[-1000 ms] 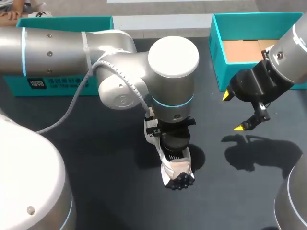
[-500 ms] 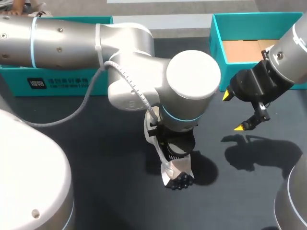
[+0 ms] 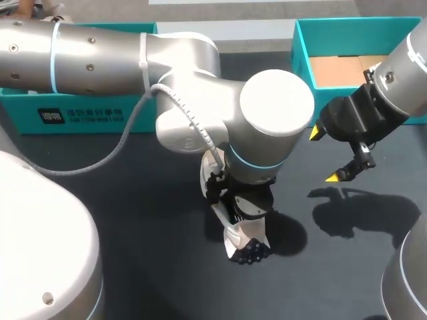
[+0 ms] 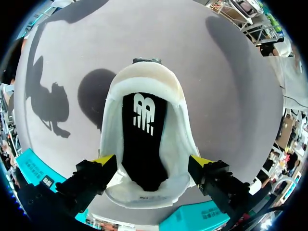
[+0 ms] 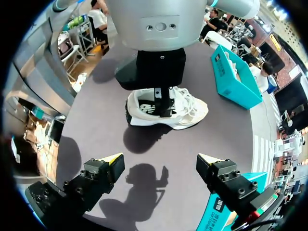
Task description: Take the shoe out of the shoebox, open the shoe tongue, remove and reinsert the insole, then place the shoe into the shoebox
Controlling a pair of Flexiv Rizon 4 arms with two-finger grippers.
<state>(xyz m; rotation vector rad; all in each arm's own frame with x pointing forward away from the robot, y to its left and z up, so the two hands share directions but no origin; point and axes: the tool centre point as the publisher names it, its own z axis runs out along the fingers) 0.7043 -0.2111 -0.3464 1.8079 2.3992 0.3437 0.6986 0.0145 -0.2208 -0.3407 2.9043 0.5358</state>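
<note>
A white shoe [image 3: 244, 241] stands on the dark table [image 3: 143, 207] near the middle, with its sole's black studs showing at the near end. In the left wrist view I look straight down into the shoe [image 4: 144, 91]. Its black insole [image 4: 143, 144] lies inside. My left gripper [image 4: 151, 161] is open just above it, one yellow tip on each side of the shoe. The left arm's wrist [image 3: 257, 143] hides most of the shoe from above. My right gripper [image 3: 325, 155] hangs open and empty, right of the shoe and in front of the teal shoebox [image 3: 301, 67].
The shoebox's cardboard floor [image 3: 337, 70] is bare. A second teal box part [image 3: 80, 115] lies at the back left, under my left arm. In the right wrist view the shoe [image 5: 166, 114] lies ahead of my right gripper [image 5: 160, 159], with bare table between them.
My left gripper has gone from shut to open over the shoe, and the left arm's wrist has swung a little to the right. The shoe and the right arm have kept still.
</note>
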